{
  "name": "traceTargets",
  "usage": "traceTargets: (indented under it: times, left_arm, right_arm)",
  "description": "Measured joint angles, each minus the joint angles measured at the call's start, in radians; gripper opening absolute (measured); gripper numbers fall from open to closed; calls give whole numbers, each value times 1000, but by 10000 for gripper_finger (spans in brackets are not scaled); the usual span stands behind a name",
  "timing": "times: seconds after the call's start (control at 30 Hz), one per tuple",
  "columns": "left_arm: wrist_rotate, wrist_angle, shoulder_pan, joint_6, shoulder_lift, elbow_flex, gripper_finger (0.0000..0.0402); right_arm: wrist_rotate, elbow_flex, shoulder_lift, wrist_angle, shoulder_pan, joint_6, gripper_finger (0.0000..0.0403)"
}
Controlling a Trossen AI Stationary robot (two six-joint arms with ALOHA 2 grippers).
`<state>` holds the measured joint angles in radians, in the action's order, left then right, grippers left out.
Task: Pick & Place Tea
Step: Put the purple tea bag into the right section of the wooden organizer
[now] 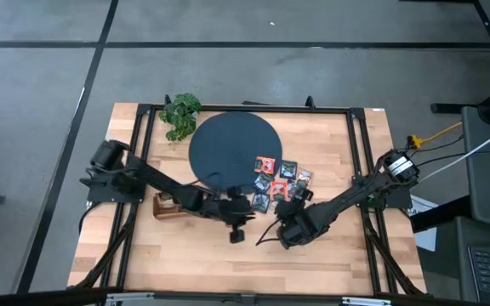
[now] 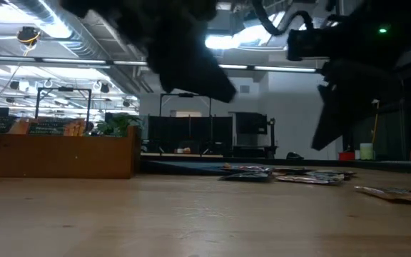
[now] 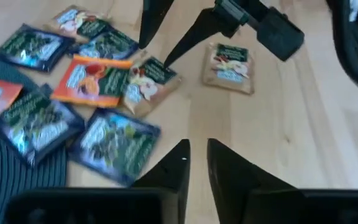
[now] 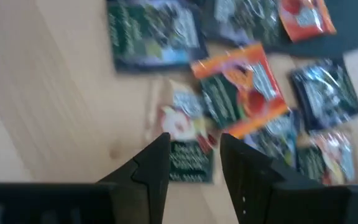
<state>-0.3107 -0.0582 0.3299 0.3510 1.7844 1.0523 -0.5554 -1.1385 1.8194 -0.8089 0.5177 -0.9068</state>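
Several small tea sachets, orange-red, dark green and blue-black, lie flat in a loose heap on the wood beside the dark disc, some overlapping its edge. My right gripper is open and hovers over a tan and dark green sachet at the heap's near edge; the left wrist view shows its fingers pointing down at that sachet. My left gripper is narrowly open above bare wood just left of the heap. One tan sachet lies apart.
A brown wooden tray sits to the left of my left gripper and shows again in the low view. The leafy plant stands at the far left corner. Bare wood runs along the table's near edge.
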Motion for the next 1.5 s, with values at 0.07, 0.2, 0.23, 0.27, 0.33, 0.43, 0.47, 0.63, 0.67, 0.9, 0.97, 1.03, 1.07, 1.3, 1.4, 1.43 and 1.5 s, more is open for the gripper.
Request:
traceTargets:
  times: [0.07, 0.2, 0.23, 0.27, 0.33, 0.43, 0.47, 0.63, 0.67, 0.9, 0.97, 1.03, 1.07, 1.3, 1.4, 1.43, 1.5]
  left_arm:
    - [-4, 47, -11, -10, 36, 55, 33]
    - [-19, 146, -35, -11, 107, 157, 5]
    - [-22, 168, -42, -11, 128, 180, 4]
    - [-29, 195, -47, -10, 146, 197, 4]
    - [-35, 236, -53, -9, 179, 228, 3]
    - [-39, 265, -63, -8, 223, 264, 2]
    - [-39, 268, -65, -8, 234, 270, 3]
    - [-133, 268, -78, -34, 271, 280, 2]
    - [-155, 271, -78, -38, 276, 280, 2]
    - [-161, 314, -98, -51, 300, 279, 3]
    - [-106, 292, -107, -50, 317, 282, 3]
    - [-80, 297, -112, -51, 327, 281, 2]
    - [-61, 295, -112, -51, 333, 283, 2]
    - [3, 314, -94, -50, 349, 286, 2]
    - [84, 319, -70, -65, 346, 285, 3]
    - [114, 319, -63, -76, 345, 285, 3]
    - [173, 324, -46, -100, 340, 285, 2]
  right_arm:
    - [-1, 0, 0, -60, 20, -61, 142]
    - [-14, 0, 0, -148, 55, -192, 142]
    - [-21, 0, 0, -164, 63, -220, 142]
    - [-25, 0, 0, -179, 72, -247, 142]
    - [-28, 0, 0, -207, 84, -300, 142]
    - [-28, 0, 0, -234, 98, -362, 142]
    - [-28, 0, 0, -237, 102, -376, 142]
    - [-31, 0, 0, -236, 103, -389, 142]
    - [-38, 0, 0, -236, 103, -390, 142]
    - [-54, 0, 0, -231, 103, -391, 142]
    - [-54, 0, 0, -228, 103, -392, 142]
    - [-54, 0, 0, -224, 103, -392, 142]
    - [-54, 0, 0, -223, 103, -392, 142]
    - [-55, 0, 0, -205, 103, -392, 142]
    - [-54, 0, 0, -193, 103, -391, 142]
    - [-54, 0, 0, -182, 103, -390, 142]
    - [-44, 0, 0, -155, 103, -370, 142]
